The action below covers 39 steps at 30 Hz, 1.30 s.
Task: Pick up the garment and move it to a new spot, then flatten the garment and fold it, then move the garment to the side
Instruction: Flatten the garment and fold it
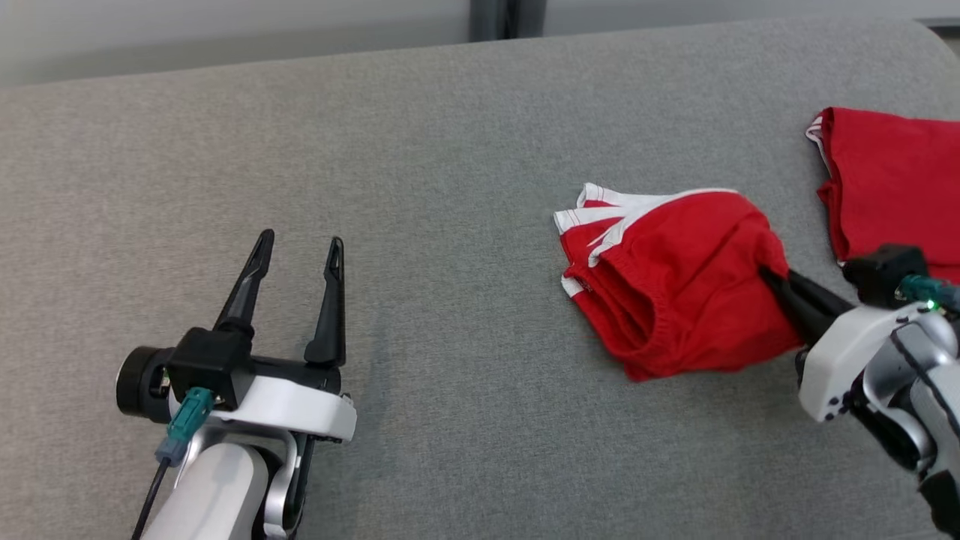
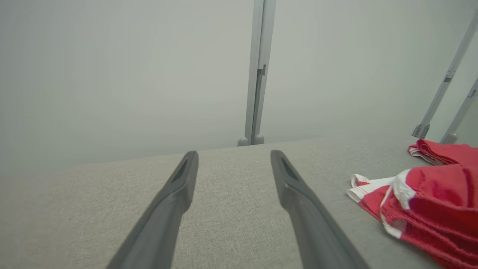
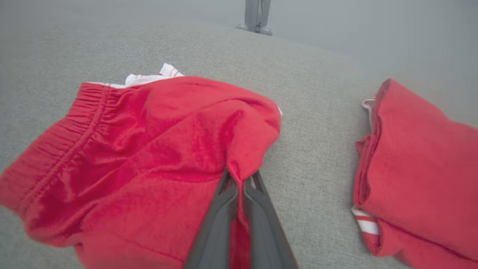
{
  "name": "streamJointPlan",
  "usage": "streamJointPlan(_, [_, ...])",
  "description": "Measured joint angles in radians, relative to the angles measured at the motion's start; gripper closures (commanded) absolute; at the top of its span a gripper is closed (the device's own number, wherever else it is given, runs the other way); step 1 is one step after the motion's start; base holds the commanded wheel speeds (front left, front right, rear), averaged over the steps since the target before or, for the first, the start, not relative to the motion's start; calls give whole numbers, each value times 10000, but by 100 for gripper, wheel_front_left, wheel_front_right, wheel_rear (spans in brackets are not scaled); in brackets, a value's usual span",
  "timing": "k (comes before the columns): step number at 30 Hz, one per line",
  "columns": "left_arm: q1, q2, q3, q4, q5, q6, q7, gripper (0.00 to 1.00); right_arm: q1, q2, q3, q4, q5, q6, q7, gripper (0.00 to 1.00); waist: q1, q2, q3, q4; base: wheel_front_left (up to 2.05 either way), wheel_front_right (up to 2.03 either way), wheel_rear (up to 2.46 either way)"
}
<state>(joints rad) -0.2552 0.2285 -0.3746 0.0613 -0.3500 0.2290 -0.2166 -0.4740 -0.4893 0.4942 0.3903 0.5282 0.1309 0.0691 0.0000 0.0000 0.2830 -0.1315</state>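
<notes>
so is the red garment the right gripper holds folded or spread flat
Roughly folded, not spread: the red garment lies doubled over and bunched, its edge pinched in the right gripper.

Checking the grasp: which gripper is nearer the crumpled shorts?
Right. The right gripper is shut on the crumpled shorts; the left gripper is open, well to their left.

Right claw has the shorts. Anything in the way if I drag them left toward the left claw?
Nothing visible. Between the shorts, pinched in the shut right claw, and the open left claw lies just grey surface. The folded garment sits on their right, apart from them.
</notes>
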Motion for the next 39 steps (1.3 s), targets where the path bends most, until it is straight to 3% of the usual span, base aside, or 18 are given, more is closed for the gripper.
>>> streamJointPlan(8, [-830, 155, -199, -324, 299, -92, 328, 0, -1786, -1243, 382, 393, 360, 0, -713, 100, 0, 0, 1169, -587, 0, 0, 0])
streamJointPlan(19, [-1460, 422, -332, -625, 589, -163, 683, 0, -2525, -2619, -50, 1145, 1047, 0, -1317, 100, 0, 0, 2262, -1048, 0, 0, 0])
streamJointPlan(25, [-1773, 604, -416, -884, 725, -171, 938, 0, -2956, -2727, -671, 2063, 1409, 0, -2080, 100, 0, 0, 2755, -1142, 0, 0, 0])
streamJointPlan(30, [-1846, 721, -439, -1032, 779, -169, 1116, 0, -3008, -2251, -679, 3053, 1891, 0, -2451, 100, 0, 0, 3060, -1103, 0, 0, 0])
streamJointPlan(31, [-1846, 738, -441, -1049, 779, -169, 1133, 0, -3031, -2134, -667, 3262, 2057, 0, -2456, 93, 0, 0, 3096, -1087, 0, 0, 0])
streamJointPlan(32, [-1849, 748, -443, -1078, 779, -167, 1168, 0, -3060, -2021, -648, 3476, 2222, 0, -2410, 73, 0, 0, 3126, -1073, 0, 0, 0])
streamJointPlan(33, [-1854, 759, -449, -1095, 782, -165, 1193, 0, -3066, -1921, -606, 3707, 2314, 0, -2326, 5, 0, 0, 3150, -1057, 0, 0, 0])
streamJointPlan(34, [-1855, 773, -451, -1103, 784, -163, 1197, 0, -3065, -1824, -558, 3904, 2441, 0, -2309, 0, 0, 0, 3167, -1044, 0, 0, 0])
streamJointPlan(39, [-1862, 813, -460, -1122, 784, -121, 1208, 0, -3075, -1565, -387, 4456, 2934, 0, -2581, 0, 0, 0, 3138, -1047, 0, 0, 0])
